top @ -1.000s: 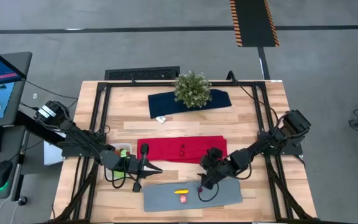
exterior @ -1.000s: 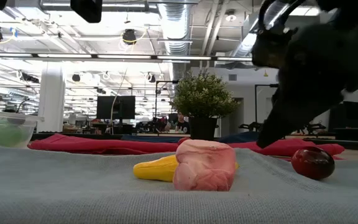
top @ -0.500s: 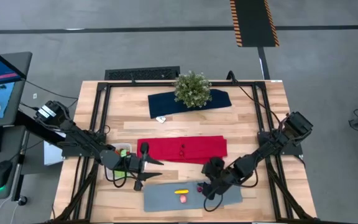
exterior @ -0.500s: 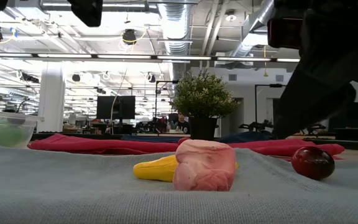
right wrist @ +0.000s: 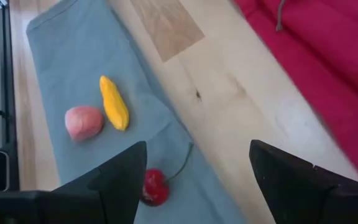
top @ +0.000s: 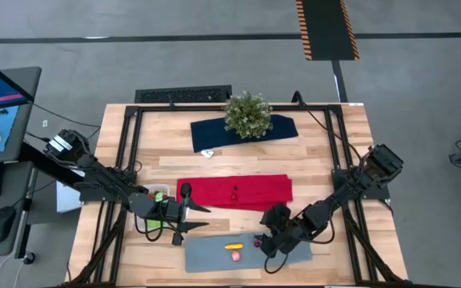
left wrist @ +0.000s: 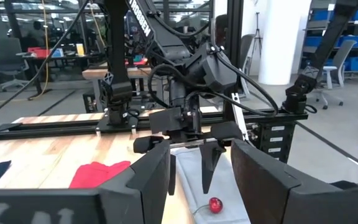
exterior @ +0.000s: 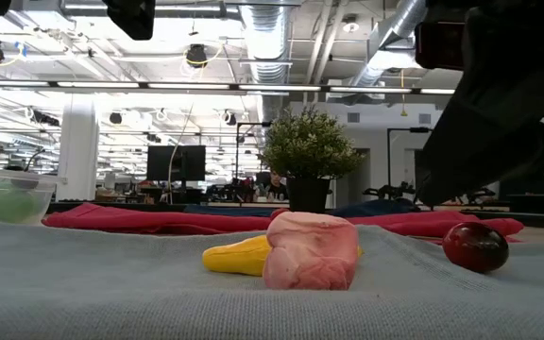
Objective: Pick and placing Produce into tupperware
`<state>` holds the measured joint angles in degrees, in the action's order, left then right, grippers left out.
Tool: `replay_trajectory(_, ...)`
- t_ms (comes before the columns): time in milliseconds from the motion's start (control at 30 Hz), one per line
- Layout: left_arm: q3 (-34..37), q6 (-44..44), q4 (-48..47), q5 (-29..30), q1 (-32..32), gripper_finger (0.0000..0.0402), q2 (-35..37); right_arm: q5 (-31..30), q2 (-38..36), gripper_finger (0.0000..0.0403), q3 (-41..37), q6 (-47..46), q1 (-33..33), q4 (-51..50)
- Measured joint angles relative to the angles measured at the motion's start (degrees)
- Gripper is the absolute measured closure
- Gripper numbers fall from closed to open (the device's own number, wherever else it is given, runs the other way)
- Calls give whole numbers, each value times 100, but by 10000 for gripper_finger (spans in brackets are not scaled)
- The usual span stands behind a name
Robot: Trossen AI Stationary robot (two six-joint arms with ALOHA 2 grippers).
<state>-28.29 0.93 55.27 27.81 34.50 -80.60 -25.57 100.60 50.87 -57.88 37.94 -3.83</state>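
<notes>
The produce, a small red cherry-like fruit (right wrist: 154, 185) with pink (right wrist: 83, 122) and yellow (right wrist: 114, 111) pieces, lies on the flat grey rectangular mat (top: 206, 251). Right gripper (top: 267, 250) hovers over the cherry, fingers spread, empty. Left gripper (top: 184, 220), just unclenched, waits beside the clear rectangular plastic tupperware (exterior: 6, 194). The right wrist view shows the cherry between fingertips.

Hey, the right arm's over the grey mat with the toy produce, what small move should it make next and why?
Probably ease the right gripper down over the small red cherry-like toy fruit. Its jaws stand open with the fruit between them in the right wrist view, on the flat grey mat and clear of the pink piece and the yellow piece.
</notes>
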Motion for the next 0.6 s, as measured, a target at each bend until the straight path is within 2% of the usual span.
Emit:
replay_trajectory(233, 0, -4, 6, 0, 0, 239, 0, -334, 2, 97, 0, -171, 71, -4)
replay_trajectory(467, 0, -5, 67, 0, 0, 239, 2, 5, 558, 97, 118, -58, -19, 268)
replay_trajectory(600, -2, -8, 138, -40, 0, 239, 7, 4, 561, 97, 337, -32, -40, 164)
